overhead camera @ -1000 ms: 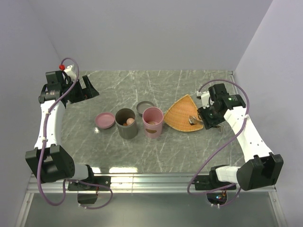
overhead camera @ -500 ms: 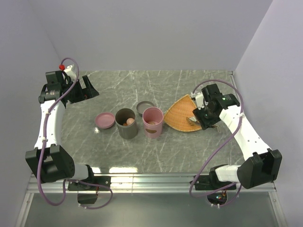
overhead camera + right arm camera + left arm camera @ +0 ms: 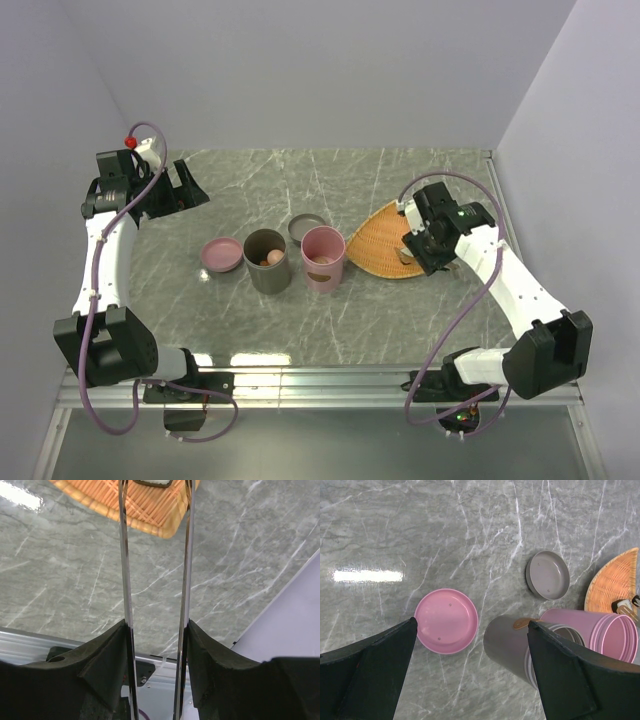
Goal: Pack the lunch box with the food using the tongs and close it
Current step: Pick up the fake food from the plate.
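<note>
The lunch box is two upright cylinders, a grey one [image 3: 266,262] holding orange-brown food [image 3: 271,258] and a pink one [image 3: 323,259], both uncovered. Their lids, pink [image 3: 222,254] and grey [image 3: 307,228], lie on the table beside them. My right gripper [image 3: 422,246] is shut on the silver tongs [image 3: 125,555], whose arms reach over the near edge of the orange woven tray [image 3: 145,510]. A dark food piece [image 3: 152,482] sits between the tong tips; whether it is pinched does not show. My left gripper [image 3: 472,625] hangs open, high above the pink lid [image 3: 446,621] and grey cylinder [image 3: 515,645].
The grey marble table ends in a metal rail [image 3: 30,640] at the near side. The right wall [image 3: 295,615] stands close to my right arm. The orange tray [image 3: 385,242] lies just right of the pink cylinder.
My right gripper has kept the tongs over the tray's right part. The left arm has not moved.
</note>
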You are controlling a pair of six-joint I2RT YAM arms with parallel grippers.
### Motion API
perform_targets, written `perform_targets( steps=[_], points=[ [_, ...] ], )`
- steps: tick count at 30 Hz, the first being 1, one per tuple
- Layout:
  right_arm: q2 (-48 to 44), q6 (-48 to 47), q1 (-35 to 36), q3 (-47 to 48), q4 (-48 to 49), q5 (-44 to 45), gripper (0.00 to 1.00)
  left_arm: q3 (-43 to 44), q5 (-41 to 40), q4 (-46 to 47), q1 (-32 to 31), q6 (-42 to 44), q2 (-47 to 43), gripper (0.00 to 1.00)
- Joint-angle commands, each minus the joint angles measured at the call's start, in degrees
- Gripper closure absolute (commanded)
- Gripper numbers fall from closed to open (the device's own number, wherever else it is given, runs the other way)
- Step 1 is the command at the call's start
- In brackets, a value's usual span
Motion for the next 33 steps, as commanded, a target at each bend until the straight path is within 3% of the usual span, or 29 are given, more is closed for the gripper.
perform_targets(
  steps=[1, 15, 27, 33],
  points=[
    [-0.34, 0.21, 0.38, -0.73, 1.83, 2.67, 0.46, 0.65, 0.15, 1.45, 0.3, 0.44, -0.19, 0.01],
    [0.8, 0.56, 1.87, -2.57, 3.85, 2.14, 0.47, 0.91, -0.02, 1.37, 0.3, 0.26, 0.16, 0.01],
    [0.1, -0.05, 1.96, 1.55, 3.67, -0.67, 0.7, 1.26, 0.33, 1.45, 0.39, -0.17, 0.6, 0.01],
    [-0.51, -0.49, -2.78, 10.77, 1.74, -7.43, 0.71, 1.7, 0.15, 0.84, 0.39, 0.09, 1.04, 0.01]
  ],
)
